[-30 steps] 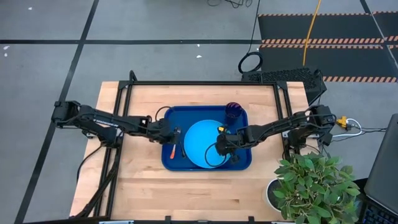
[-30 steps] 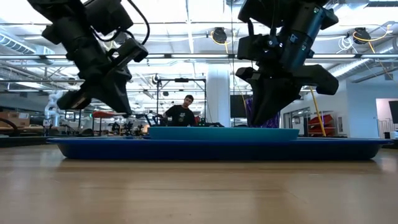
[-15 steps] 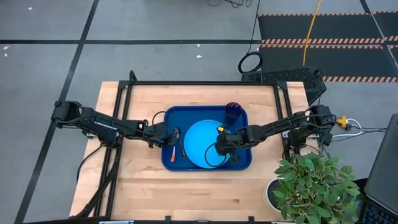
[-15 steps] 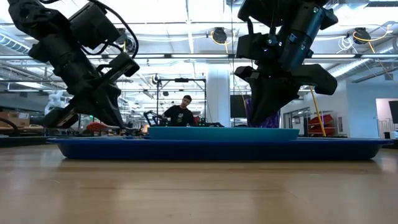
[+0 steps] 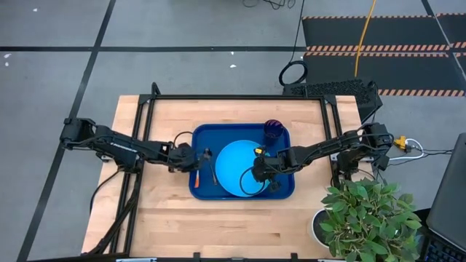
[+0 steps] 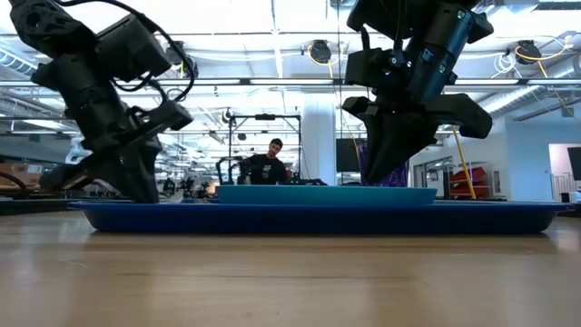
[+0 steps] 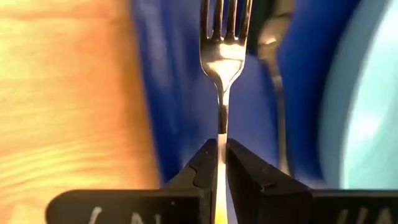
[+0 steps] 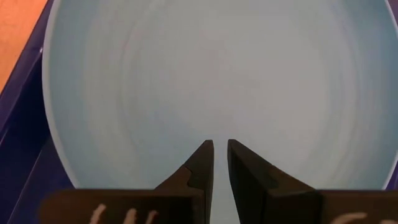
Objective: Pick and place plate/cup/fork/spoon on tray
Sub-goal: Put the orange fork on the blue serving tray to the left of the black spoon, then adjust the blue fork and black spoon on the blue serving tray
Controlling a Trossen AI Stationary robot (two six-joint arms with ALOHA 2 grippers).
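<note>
My left end effector pinching fork handle, low over tray beside spoon; release gently, lift straight; right end effector nearly together, empty, over plate

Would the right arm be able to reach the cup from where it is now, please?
Probably yes. The right claw hangs over the plate, and the cup stands in the tray's far right corner beside that arm, with nothing between them.

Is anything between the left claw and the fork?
No. The fork lies in the tray next to the spoon, with its handle right between the left claw's fingers. Nothing visible blocks it.
</note>
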